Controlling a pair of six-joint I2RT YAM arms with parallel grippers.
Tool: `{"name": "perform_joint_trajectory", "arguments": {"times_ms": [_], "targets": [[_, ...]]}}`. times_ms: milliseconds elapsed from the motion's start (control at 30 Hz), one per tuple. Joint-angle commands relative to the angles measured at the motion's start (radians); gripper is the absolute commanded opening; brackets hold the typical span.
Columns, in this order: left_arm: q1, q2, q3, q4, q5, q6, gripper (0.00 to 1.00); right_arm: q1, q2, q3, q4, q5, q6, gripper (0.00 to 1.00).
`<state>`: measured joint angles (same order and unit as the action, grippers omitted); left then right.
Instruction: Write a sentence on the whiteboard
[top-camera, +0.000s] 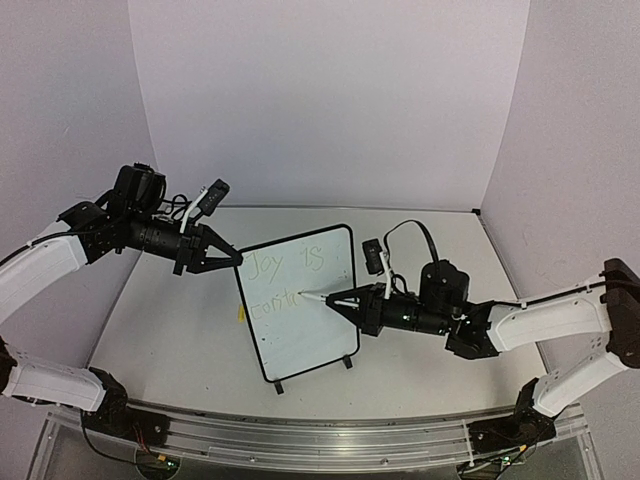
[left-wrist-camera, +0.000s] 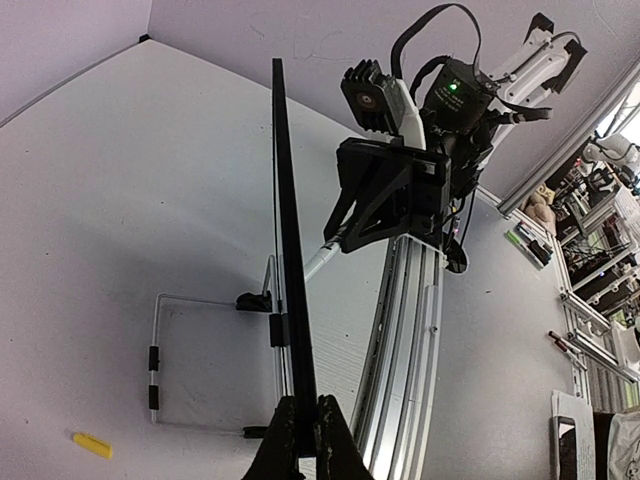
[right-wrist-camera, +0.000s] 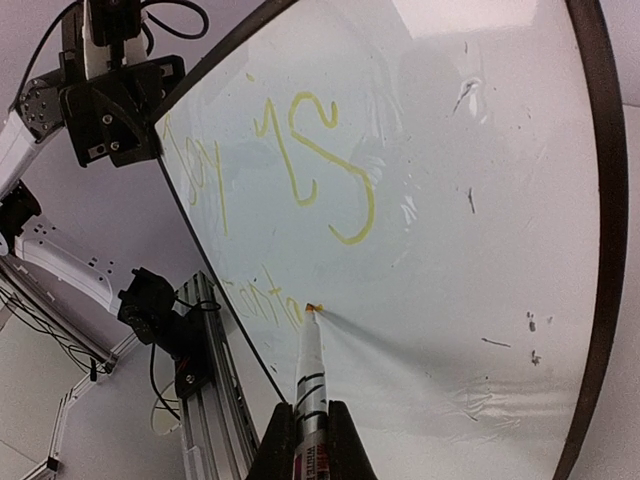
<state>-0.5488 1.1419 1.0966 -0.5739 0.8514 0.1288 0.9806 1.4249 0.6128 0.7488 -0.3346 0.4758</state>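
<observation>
Lilac walls (top-camera: 330, 100) enclose the pale table (top-camera: 170, 330) on three sides, and a metal rail (top-camera: 300, 435) runs along its near edge. The whiteboard (top-camera: 300, 340) stands upright at the table's middle. The left gripper (top-camera: 235, 259) is clamped tight on the board's upper left corner. The right gripper (top-camera: 333, 299), jaws closed around a marker (right-wrist-camera: 312, 365), holds the tip against the yellow sentence (right-wrist-camera: 345, 238), "Joy is" above a partial second line.

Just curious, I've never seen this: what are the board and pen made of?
Board: glossy white sheet, maybe coated plastic or metal, since it shows glare. Frame: matte black, likely plastic. Pen: smooth white barrel, probably plastic, yellowish felt-like tip.
</observation>
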Motion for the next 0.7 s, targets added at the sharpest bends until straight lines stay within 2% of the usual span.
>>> {"name": "perform_joint_trajectory", "arguments": {"times_ms": [0,300,667], "targets": [[-0.006,-0.001,-0.007,-0.020,0.011,0.005,0.00,-0.007,0.029,0.009,0.029,0.014,0.030,0.00],[-0.006,-0.003,-0.007,-0.019,0.013,0.004,0.00,-0.006,-0.040,-0.038,0.027,0.064,0.036,0.00],[-0.007,-0.004,-0.007,-0.020,0.012,0.005,0.00,-0.006,-0.034,0.016,0.024,0.055,0.004,0.00]]}}
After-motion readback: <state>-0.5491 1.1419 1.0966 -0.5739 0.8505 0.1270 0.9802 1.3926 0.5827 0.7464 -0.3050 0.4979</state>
